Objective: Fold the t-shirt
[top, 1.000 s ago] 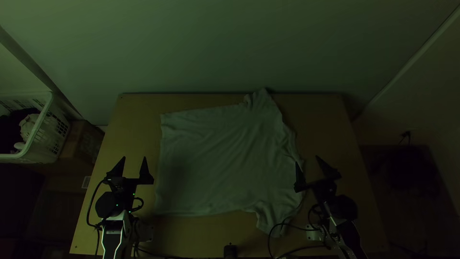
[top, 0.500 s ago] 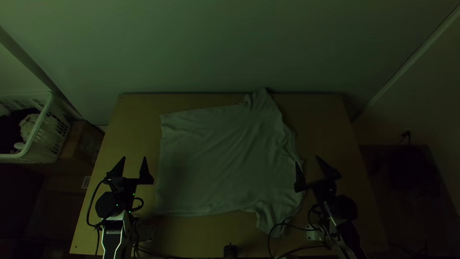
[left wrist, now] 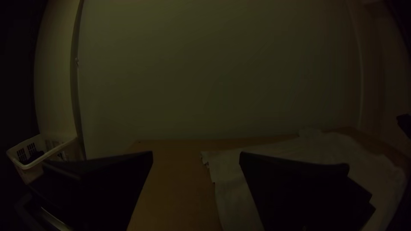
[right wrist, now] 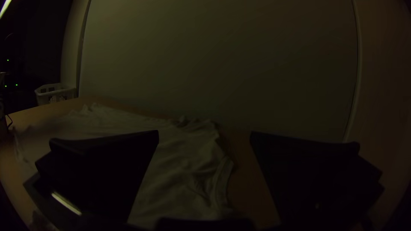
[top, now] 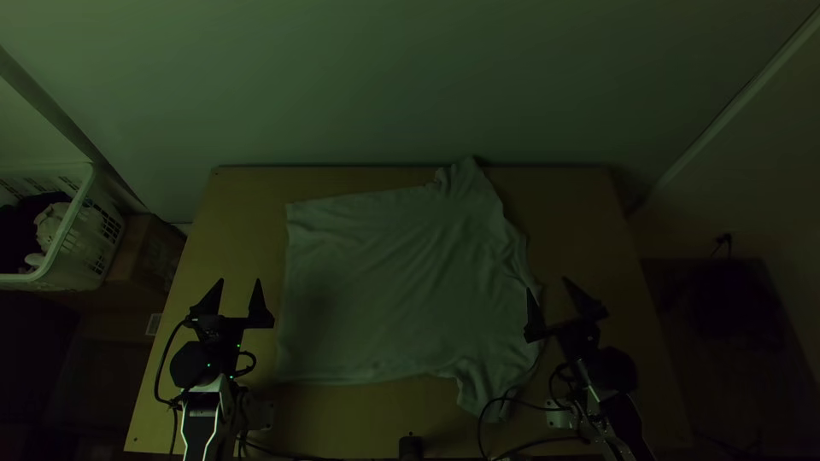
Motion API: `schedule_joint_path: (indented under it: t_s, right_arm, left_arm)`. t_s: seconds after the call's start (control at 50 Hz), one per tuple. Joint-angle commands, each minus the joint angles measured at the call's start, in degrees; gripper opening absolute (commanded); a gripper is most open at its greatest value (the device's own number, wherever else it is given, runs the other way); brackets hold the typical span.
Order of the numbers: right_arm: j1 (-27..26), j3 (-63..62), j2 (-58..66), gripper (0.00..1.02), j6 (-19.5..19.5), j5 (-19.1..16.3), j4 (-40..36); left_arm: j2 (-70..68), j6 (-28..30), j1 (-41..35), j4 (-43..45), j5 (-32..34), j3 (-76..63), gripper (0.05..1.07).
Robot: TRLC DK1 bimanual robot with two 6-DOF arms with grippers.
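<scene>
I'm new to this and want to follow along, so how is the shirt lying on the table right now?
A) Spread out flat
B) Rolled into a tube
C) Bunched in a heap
A: the t-shirt lies spread across the table, its two sleeves sticking out at opposite sides.

Nothing has visibly changed since the earlier pictures.

The light wooden tabletop (top: 243, 230) bears a pale t-shirt (top: 393, 282), spread out and lightly creased, one sleeve (top: 466, 181) reaching the far edge; a small dark object (top: 411, 446) is at the near edge.
</scene>
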Motion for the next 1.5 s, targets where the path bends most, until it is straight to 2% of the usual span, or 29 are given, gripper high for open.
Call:
schedule_joint_path:
  t_s: [0.0,0.24,0.34,0.62,0.78,1.26,1.48]
  right_arm:
    - [-0.70,-0.82,-0.14,0.98,0.22,-0.02,-1.08]
    - [-0.87,-0.82,-0.14,0.98,0.57,-0.46,-1.17]
    - [-0.52,-0.91,-0.14,0.98,3.21,-0.46,-1.17]
    - [-2.72,-0.64,-0.23,0.98,4.79,-0.46,-1.34]
    - [-3.51,0.32,-0.23,0.98,6.20,-0.37,-2.05]
    - [-6.85,6.04,0.30,0.98,5.23,-0.20,-5.39]
    - [-6.85,10.26,6.45,0.98,4.44,-0.11,-4.07]
  left_arm:
    - [-0.27,-0.06,0.16,-1.37,0.65,-2.50,1.03]
    - [-0.27,-0.59,0.42,-1.37,0.65,-2.50,1.03]
    - [0.08,-3.84,1.74,-1.72,0.65,-2.50,1.03]
    - [-0.19,-4.63,5.17,-1.98,0.65,-1.62,1.03]
    - [-0.19,-4.37,3.32,-9.54,0.65,2.51,1.03]
    - [4.91,-3.93,3.76,-9.89,0.65,9.36,1.03]
    - [10.71,-4.98,3.76,-9.37,0.65,14.64,1.03]
